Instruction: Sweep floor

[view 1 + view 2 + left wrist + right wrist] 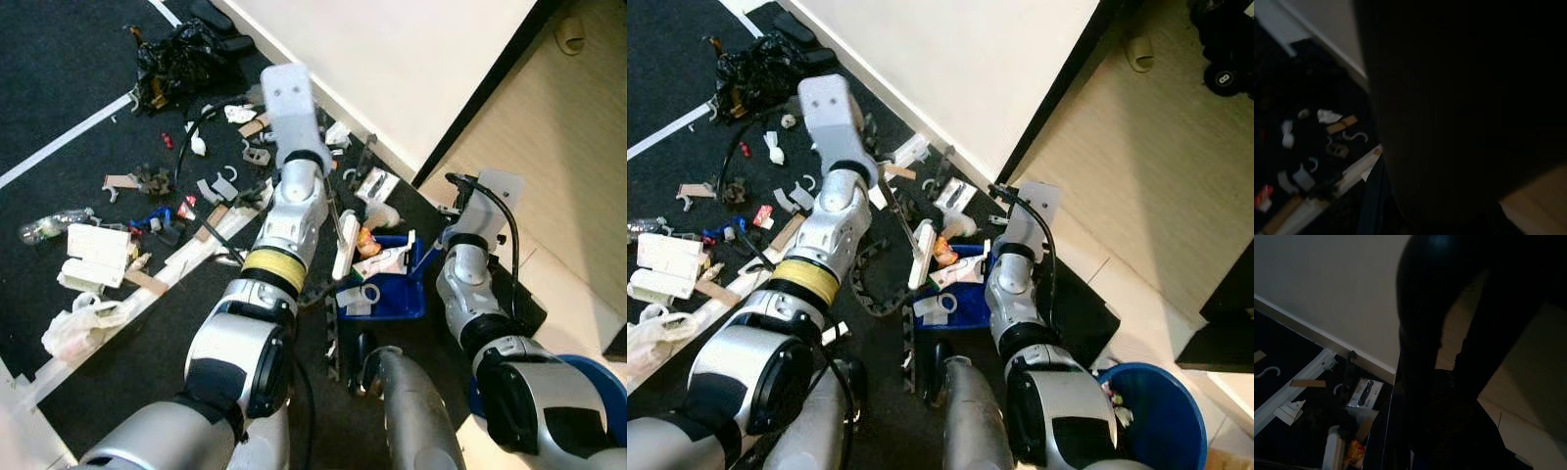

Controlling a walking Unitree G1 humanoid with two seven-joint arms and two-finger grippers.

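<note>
At the lower centre, a blue dustpan (397,294) holds scraps, partly hidden by the arms. Neither gripper's fingers can be made out. Litter (147,211) strews the black floor (59,69) at left; a black bag (181,59) lies upper left.

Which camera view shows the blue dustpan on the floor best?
The left eye view: the blue dustpan lies between both arms, its litter-filled tray mostly visible. The right eye view shows it more hidden behind the right arm. The wrist views are too dark to show it clearly.
</note>
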